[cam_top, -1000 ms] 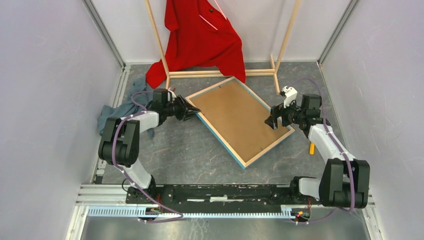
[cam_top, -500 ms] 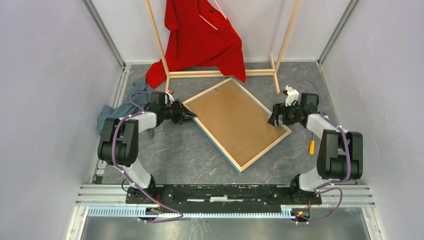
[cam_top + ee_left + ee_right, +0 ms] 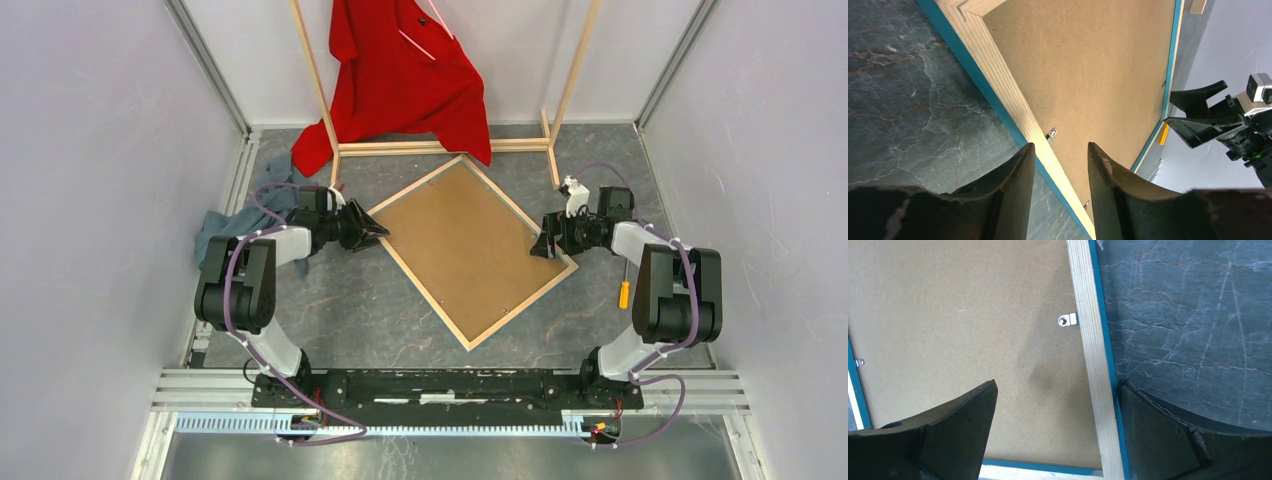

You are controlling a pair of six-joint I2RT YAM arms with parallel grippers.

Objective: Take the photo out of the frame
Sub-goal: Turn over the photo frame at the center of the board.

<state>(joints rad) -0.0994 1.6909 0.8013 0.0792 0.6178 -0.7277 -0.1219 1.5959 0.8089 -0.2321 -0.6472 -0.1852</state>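
Frame [image 3: 522, 305] is lying face down on the surface [image 3: 380, 300], backing board [image 3: 470, 245] up, with the photo hidden beneath (not seen in any view). Left hand [image 3: 383, 232] is being held parted by the left corner, grasping nothing. Right hand [image 3: 537, 247] is being held wide apart over the right rail, near a clip [image 3: 1068, 319]. Clips appear unturned, so prying now could bend the board or crease the photo.
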